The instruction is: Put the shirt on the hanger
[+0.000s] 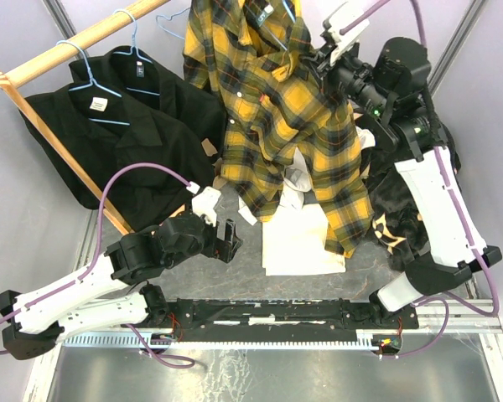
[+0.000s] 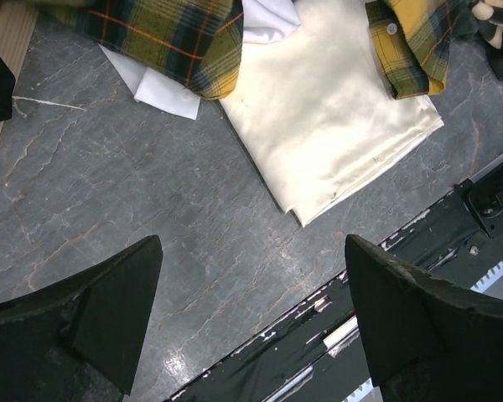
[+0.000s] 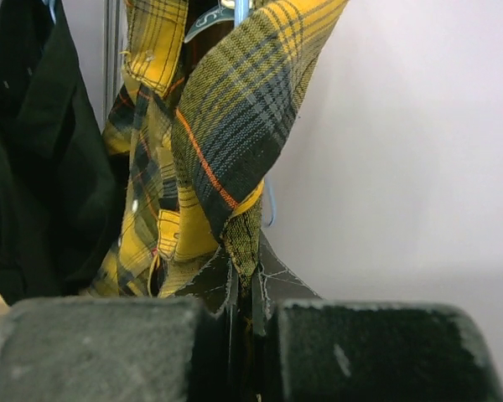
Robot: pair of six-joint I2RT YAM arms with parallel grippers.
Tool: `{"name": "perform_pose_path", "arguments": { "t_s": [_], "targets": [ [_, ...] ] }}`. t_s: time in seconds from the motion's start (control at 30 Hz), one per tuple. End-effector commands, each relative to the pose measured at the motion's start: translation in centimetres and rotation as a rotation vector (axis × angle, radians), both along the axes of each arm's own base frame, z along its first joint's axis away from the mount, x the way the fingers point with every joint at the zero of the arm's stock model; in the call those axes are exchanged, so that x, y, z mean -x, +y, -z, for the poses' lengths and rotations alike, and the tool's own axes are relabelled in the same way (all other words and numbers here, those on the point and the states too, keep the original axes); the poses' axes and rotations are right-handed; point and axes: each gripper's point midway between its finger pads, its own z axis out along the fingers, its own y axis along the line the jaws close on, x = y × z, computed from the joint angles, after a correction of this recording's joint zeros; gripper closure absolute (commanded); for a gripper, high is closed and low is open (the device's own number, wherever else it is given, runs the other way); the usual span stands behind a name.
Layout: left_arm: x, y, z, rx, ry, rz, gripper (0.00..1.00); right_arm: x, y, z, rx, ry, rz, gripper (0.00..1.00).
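The yellow-and-black plaid shirt (image 1: 277, 109) hangs from the top of the view and drapes down to the table. My right gripper (image 1: 317, 63) is shut on a fold of the shirt (image 3: 226, 142) near its upper part. A light-blue wire hanger (image 3: 239, 12) shows at the top inside the shirt's collar area, with a bit of blue wire (image 3: 271, 209) beside the fabric. My left gripper (image 1: 228, 237) is open and empty, low over the grey table (image 2: 151, 193). The shirt's hem (image 2: 168, 42) and cuff (image 2: 411, 50) lie at the top of the left wrist view.
Two black shirts (image 1: 117, 126) hang on blue hangers (image 1: 88, 71) from a wooden rail (image 1: 75, 46) at the left. A cream-white shirt (image 1: 298, 243) lies flat on the table under the plaid shirt. Dark printed clothing (image 1: 390, 209) is piled at the right. The black base rail (image 1: 277, 314) runs along the near edge.
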Motion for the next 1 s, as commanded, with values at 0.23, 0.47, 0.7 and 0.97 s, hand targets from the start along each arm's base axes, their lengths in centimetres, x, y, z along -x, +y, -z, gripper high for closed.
{"name": "perform_pose_path", "arguments": {
  "t_s": [0.23,0.47,0.7,0.97],
  "targets": [
    [0.0,-0.6,-0.6,0.042,0.008,-0.003,0.05,-2.5,1.9,5.3,0.118,0.057,-0.044,1.0],
    [0.1,-0.5,-0.6,0.038,0.01,-0.001,0.05,-5.0,3.9,8.2,0.088,0.119,-0.063,1.0],
    [0.1,0.1,-0.7,0.027,0.006,-0.012,0.05,-7.2,7.8,7.8,0.029,0.123,-0.092,1.0],
    [0.3,0.2,-0.8,0.066,0.013,-0.029,0.05,-10.4,12.7,7.8,-0.007,0.088,-0.055,1.0]
  ]
}}
